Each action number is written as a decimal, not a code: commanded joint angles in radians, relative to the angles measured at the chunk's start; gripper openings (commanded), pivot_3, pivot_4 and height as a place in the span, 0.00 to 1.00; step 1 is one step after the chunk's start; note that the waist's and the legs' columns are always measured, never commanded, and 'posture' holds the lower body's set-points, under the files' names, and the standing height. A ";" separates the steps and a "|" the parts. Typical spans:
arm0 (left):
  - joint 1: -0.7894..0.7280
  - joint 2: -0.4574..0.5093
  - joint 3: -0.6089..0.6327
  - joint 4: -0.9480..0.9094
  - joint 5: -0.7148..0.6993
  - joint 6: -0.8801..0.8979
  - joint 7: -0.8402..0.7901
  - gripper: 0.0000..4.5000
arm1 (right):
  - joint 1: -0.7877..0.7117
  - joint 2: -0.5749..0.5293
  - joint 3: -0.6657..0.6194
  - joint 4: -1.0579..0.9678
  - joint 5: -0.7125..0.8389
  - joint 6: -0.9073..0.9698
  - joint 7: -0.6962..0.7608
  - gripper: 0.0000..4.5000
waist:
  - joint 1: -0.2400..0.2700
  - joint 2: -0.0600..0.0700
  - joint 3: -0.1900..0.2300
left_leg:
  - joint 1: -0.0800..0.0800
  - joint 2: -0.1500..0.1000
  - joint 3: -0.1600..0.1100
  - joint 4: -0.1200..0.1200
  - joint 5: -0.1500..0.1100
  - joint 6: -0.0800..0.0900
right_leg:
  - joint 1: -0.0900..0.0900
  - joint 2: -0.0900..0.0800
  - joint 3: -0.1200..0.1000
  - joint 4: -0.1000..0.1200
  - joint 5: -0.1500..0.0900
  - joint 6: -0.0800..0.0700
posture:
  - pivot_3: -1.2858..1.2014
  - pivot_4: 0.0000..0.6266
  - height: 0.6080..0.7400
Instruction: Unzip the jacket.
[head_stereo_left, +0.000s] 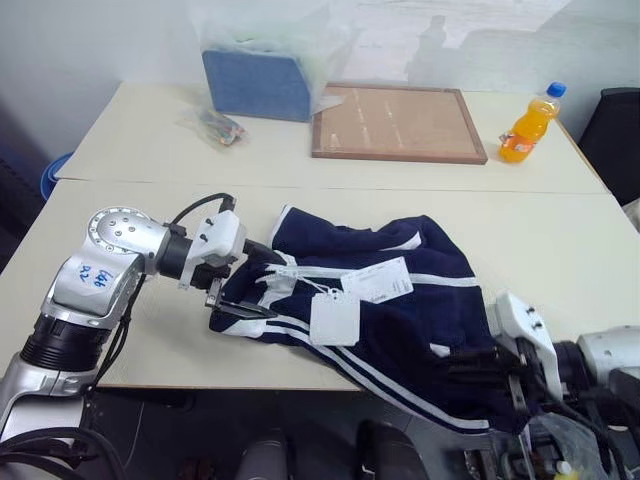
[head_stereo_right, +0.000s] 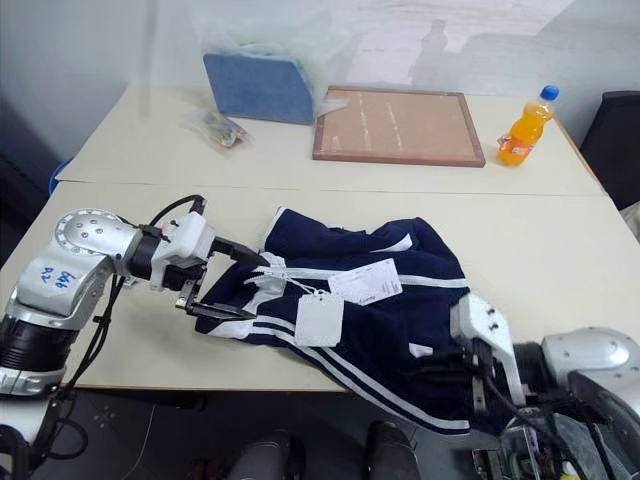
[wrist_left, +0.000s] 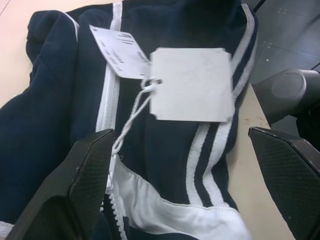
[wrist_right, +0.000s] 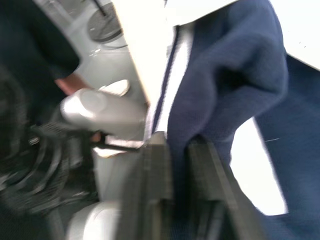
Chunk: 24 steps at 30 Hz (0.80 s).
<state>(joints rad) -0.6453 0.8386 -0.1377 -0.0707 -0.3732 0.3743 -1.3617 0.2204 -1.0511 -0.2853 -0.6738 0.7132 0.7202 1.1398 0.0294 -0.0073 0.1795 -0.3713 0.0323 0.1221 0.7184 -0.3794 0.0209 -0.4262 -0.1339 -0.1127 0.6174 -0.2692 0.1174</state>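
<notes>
the jacket (head_stereo_left: 400, 300) lies crumpled on the near surface (head_stereo_left: 560, 250), its lower end spilling over the front edge, collar end toward my left arm. i take the tags (head_stereo_left: 335, 318) as my landmark: two white paper tags on a string, lying on the chest just beside the white zipper line (wrist_left: 107, 95).

my left pincer (head_stereo_left: 243, 282) sits at the collar end, just left of the tags, fingers spread wide. in the left wrist view one finger (wrist_left: 75, 190) rests over the zipper teeth and white collar trim, the other (wrist_left: 290, 175) is well out past the jacket's striped side. nothing is between them yet. i can't make out the slider itself; the tag string seems to run down toward the top of the zipper, so i judge the pull is near there.

my right pincer (head_stereo_left: 480, 362) is at the hem end, well to the right of the tags, at the surface's front edge. its fingers are pressed together on a fold of the navy fabric (wrist_right: 220, 100); the right wrist view shows the cloth bunched between them.

so i read this as the anchoring step: right holds the bottom, left goes for the pull. to do it well i'd keep the right grip firm and draw it gently away from the tags so the zipper line goes taut and straight. then bring the left in narrow, on the pull alone, not the tag string or the collar trim. slack cloth under the slider could jam it.
</notes>
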 joint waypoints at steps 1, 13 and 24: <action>-0.026 -0.006 0.003 -0.008 0.017 -0.026 0.001 1.00 | 0.100 -0.028 -0.026 -0.038 -0.143 -0.121 0.014 0.01 | -0.001 0.000 0.000 | 0.000 0.000 0.000 0.000 0.000 0.000 | 0.000 0.000 0.000 0.000 0.000 0.000 | 0.52 0.24 1.00; -0.053 -0.054 -0.040 0.077 0.107 -0.139 -0.005 1.00 | 0.272 0.022 0.038 0.015 -0.482 -0.411 -0.065 0.11 | -0.003 0.000 0.000 | 0.001 0.000 0.001 0.001 0.000 0.000 | 0.001 0.000 0.001 0.001 0.000 0.000 | 0.52 0.24 1.00; -0.073 -0.081 -0.070 0.173 0.172 -0.270 -0.030 1.00 | 0.230 0.006 -0.146 -0.077 -0.377 -0.365 0.005 0.84 | -0.003 0.000 0.000 | 0.001 0.000 0.000 0.001 0.000 0.000 | 0.001 0.000 0.000 0.001 0.000 0.000 | 0.52 0.24 1.00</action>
<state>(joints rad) -0.6942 0.7611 -0.2092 0.1028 -0.2100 0.1302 -1.3866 0.4705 -1.0317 -0.3596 -0.6913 0.2835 0.3540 1.1220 0.0262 -0.0076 0.1793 -0.3702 0.0323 0.1224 0.7194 -0.3792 0.0207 -0.4255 -0.1335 -0.1124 0.6183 -0.2691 0.1176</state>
